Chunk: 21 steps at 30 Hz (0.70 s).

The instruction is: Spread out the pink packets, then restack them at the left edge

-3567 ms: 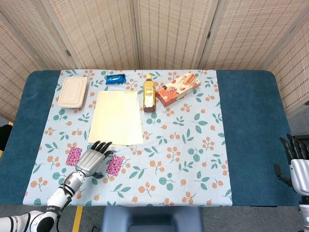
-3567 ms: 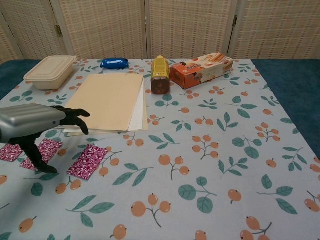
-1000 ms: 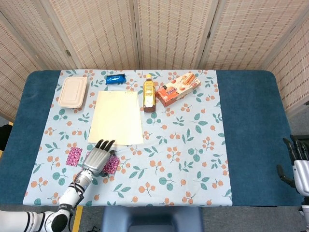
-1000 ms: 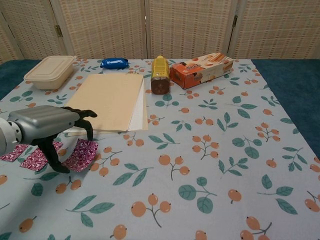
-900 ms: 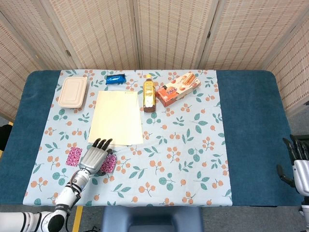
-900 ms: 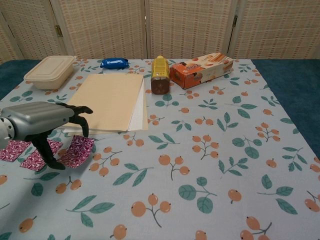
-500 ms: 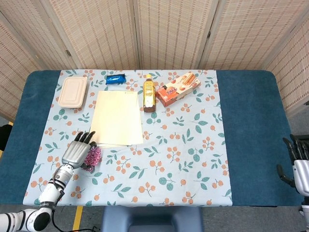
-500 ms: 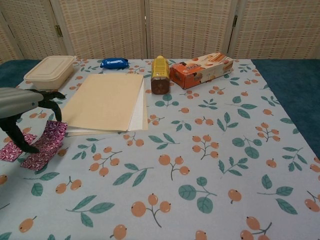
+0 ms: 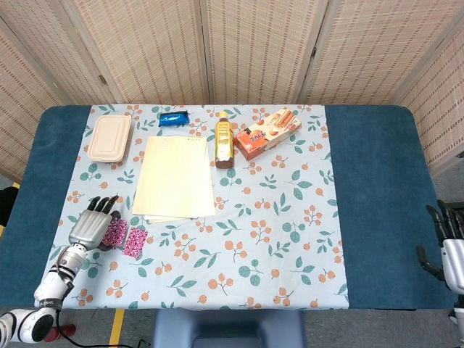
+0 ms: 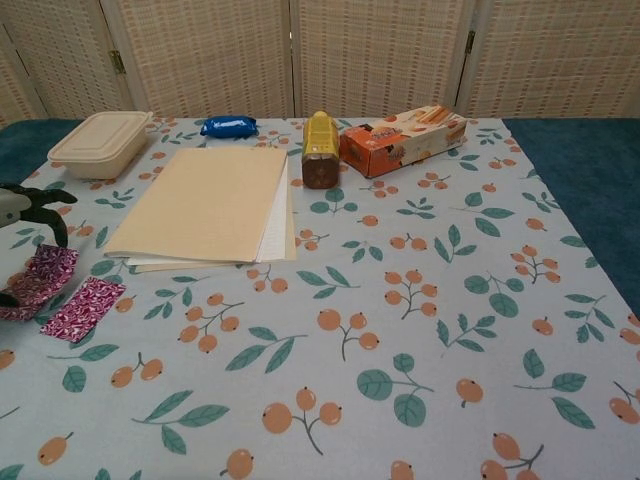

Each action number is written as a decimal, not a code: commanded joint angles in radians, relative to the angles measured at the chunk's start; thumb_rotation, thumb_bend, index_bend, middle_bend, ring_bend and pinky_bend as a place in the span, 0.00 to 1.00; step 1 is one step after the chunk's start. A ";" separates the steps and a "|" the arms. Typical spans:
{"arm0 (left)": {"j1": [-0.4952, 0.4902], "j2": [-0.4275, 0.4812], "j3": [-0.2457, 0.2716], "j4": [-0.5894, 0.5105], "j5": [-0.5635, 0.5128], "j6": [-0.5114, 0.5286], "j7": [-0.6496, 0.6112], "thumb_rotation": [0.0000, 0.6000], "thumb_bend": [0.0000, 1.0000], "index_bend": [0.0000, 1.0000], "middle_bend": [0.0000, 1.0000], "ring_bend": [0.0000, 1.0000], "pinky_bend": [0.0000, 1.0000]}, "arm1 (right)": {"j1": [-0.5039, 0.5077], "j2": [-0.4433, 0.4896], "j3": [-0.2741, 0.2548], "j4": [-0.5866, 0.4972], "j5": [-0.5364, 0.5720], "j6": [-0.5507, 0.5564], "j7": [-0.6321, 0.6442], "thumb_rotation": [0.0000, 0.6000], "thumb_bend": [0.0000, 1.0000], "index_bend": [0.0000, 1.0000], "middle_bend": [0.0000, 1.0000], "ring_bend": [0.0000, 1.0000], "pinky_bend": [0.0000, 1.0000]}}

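My left hand [image 9: 90, 223] is at the table's front left, over the cloth's left edge; in the chest view only its dark fingers [image 10: 38, 203] show at the frame's left border. It holds a pink packet [image 10: 46, 272], curled and tilted, between thumb and fingers. A second pink packet [image 9: 135, 241] lies flat just to the right, apart from the hand, and the chest view shows this second packet [image 10: 85, 308] too. A strip of pink shows under the held one. My right hand [image 9: 448, 245] hangs off the table's right edge, fingers apart, holding nothing.
A stack of cream paper [image 9: 174, 176] lies just behind the packets. Along the back stand a beige lunch box [image 9: 110, 137], a blue packet [image 9: 173, 118], a yellow bottle [image 9: 224, 138] and an orange snack box [image 9: 267, 133]. The floral cloth [image 9: 275, 239] spreads rightward.
My left hand has slid left toward the cloth's edge, taking one pink packet along. A second packet now lies uncovered to its right. The right hand has stayed put.
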 commanded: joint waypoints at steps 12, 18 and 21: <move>0.023 -0.020 0.006 0.125 0.099 -0.060 -0.117 1.00 0.13 0.35 0.00 0.00 0.00 | -0.006 -0.001 -0.005 -0.017 -0.005 0.010 -0.019 1.00 0.45 0.01 0.01 0.00 0.00; 0.028 -0.019 -0.004 0.140 0.109 -0.072 -0.134 1.00 0.13 0.34 0.00 0.00 0.00 | -0.008 0.000 -0.004 -0.021 -0.003 0.012 -0.022 1.00 0.45 0.01 0.01 0.00 0.00; 0.029 -0.016 -0.009 0.147 0.112 -0.080 -0.137 1.00 0.13 0.34 0.00 0.00 0.00 | -0.008 -0.002 -0.004 -0.020 -0.003 0.012 -0.022 1.00 0.45 0.01 0.01 0.00 0.00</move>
